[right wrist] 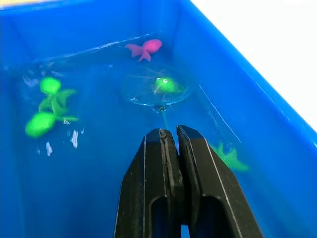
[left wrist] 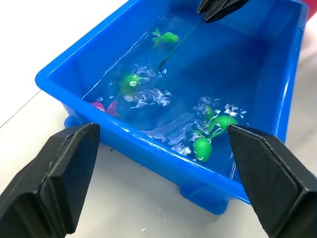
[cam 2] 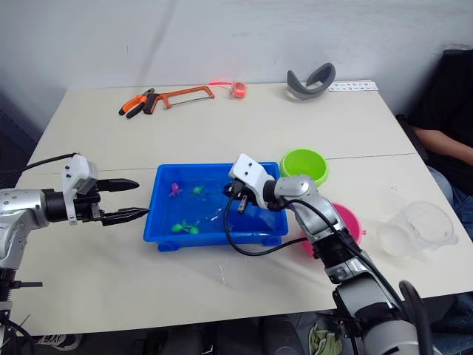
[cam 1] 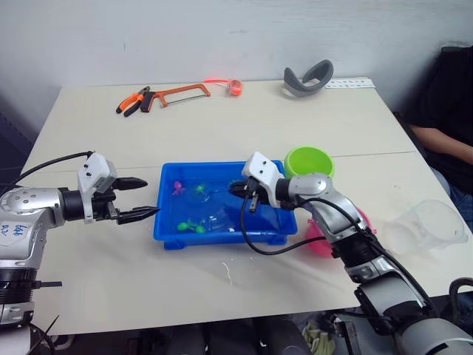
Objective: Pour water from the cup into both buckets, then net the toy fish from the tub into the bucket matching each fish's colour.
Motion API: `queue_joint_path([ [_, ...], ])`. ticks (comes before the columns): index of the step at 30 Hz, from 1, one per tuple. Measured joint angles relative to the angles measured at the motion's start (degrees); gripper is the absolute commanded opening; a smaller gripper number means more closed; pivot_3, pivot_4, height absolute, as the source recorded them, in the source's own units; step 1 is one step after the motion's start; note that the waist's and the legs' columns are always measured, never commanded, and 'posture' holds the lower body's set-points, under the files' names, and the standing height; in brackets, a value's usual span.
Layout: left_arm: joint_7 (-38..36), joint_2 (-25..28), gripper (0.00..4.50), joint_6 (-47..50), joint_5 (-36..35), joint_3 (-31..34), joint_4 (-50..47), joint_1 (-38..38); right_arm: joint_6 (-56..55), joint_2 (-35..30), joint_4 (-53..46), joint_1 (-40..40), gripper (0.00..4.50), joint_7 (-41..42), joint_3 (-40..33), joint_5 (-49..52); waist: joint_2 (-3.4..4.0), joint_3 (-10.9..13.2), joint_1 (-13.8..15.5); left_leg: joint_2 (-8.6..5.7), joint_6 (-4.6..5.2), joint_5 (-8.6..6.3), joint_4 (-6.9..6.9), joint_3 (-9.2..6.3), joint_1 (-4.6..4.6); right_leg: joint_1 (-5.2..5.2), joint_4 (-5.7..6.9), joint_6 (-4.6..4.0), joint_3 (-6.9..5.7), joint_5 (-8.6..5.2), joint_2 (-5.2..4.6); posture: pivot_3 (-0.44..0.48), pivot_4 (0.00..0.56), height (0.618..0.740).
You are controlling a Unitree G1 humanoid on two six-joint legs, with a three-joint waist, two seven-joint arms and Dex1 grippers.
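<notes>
Blue tub (cam 1: 275, 235), right gripper (right wrist: 171, 136) clamped on net (right wrist: 156, 88) handle, left gripper (cam 1: 140, 198) apart, no legible writing.

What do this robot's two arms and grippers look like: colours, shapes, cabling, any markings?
Both arms are silver-grey metal with rounded joints and black segments. Each wrist carries a white, boxy camera housing ahead of a black gripper, the left gripper and right gripper, with two tapered, pointed black fingers. Loose black cables loop along each forearm. The left arm bears a white label with blue handwritten marks, unreadable.

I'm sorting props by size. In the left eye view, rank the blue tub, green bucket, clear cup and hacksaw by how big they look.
1. Blue tub.
2. Clear cup and hacksaw: too close to rank.
3. Green bucket, partly hidden by the arm.
</notes>
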Motion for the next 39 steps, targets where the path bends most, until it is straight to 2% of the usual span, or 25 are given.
queue_joint_path([
  [12, 0.8, 0.0, 4.45, 0.4, -0.3, 0.2, -0.4, 0.0, -0.4, 3.5, 2.0, -0.9, 0.0, -0.1, -0.6, -0.1, 0.0, 0.0, -0.2, -0.01, 0.0, 0.0, -0.01, 0.0, 0.0, 0.0, 0.03, 0.0, -0.02, 0.0, -0.01, 0.0, 0.15, 0.74],
  [17, 1.0, 0.0, 4.45, 0.3, -0.3, 0.2, -0.4, -0.4, -0.2, 4.7, 0.8, -0.9, 0.0, -0.3, -3.2, 1.9, 0.0, 0.0, -0.5, -0.01, 0.0, 0.0, -0.02, 0.0, 0.0, 0.0, 0.03, 0.0, -0.02, 0.0, -0.02, 0.0, 0.15, 0.74],
  [24, 1.1, -0.1, 4.45, 0.2, -0.3, 0.1, 0.4, -1.9, -0.9, 2.5, -3.3, 1.3, 0.0, 0.9, -4.2, 2.4, 0.0, 0.0, -1.0, -0.02, 0.0, 0.0, -0.03, -0.01, -0.01, 0.01, 0.03, 0.0, -0.02, 0.0, -0.02, 0.0, 0.15, 0.74],
  [39, 0.3, -0.3, 4.45, -0.5, -0.1, -0.5, 3.1, -5.1, -2.5, -2.5, -5.3, 4.2, 0.0, 2.5, -2.9, 0.3, 0.0, 0.0, -1.2, -0.02, 0.0, 0.0, -0.03, 0.0, -0.01, 0.01, 0.01, 0.0, 0.0, 0.0, -0.02, 0.0, 0.15, 0.74],
])
